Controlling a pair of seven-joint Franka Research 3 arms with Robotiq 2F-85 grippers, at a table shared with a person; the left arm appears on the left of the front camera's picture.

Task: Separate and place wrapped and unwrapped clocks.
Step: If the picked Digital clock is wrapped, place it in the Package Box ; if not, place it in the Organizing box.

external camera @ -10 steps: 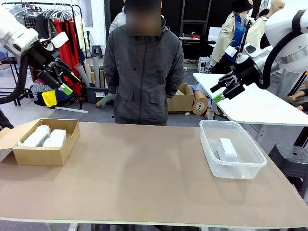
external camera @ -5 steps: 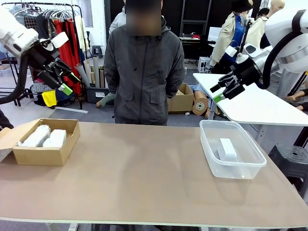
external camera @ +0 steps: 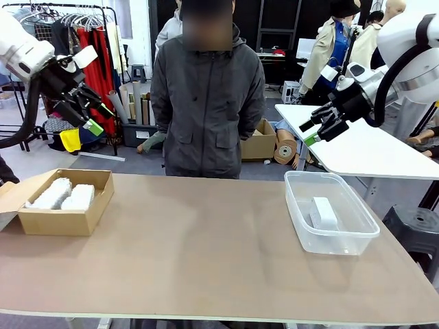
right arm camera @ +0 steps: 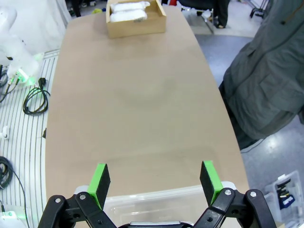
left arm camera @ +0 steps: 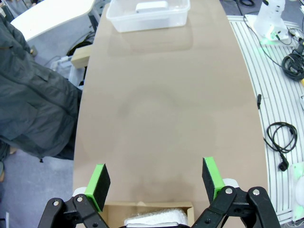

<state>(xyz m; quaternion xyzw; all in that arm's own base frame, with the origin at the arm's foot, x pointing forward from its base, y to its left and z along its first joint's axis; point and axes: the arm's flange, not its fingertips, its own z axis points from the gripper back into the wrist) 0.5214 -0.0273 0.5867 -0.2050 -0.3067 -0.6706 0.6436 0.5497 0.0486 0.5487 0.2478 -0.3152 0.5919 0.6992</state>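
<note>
Person (external camera: 207, 96) shifted slightly; clocks unmoved.

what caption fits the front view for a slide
Sorting finished: two wrapped clocks in the cardboard box, bare clock in the clear tub, both arms raised with open tools.

Bare table (external camera: 206, 240) middle — box (external camera: 62, 221), tub (external camera: 333, 236) flanking

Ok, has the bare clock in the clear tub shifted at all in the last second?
No. The bare clock lies in the same spot inside the clear tub, which itself sits unchanged near the table's right end.
</note>
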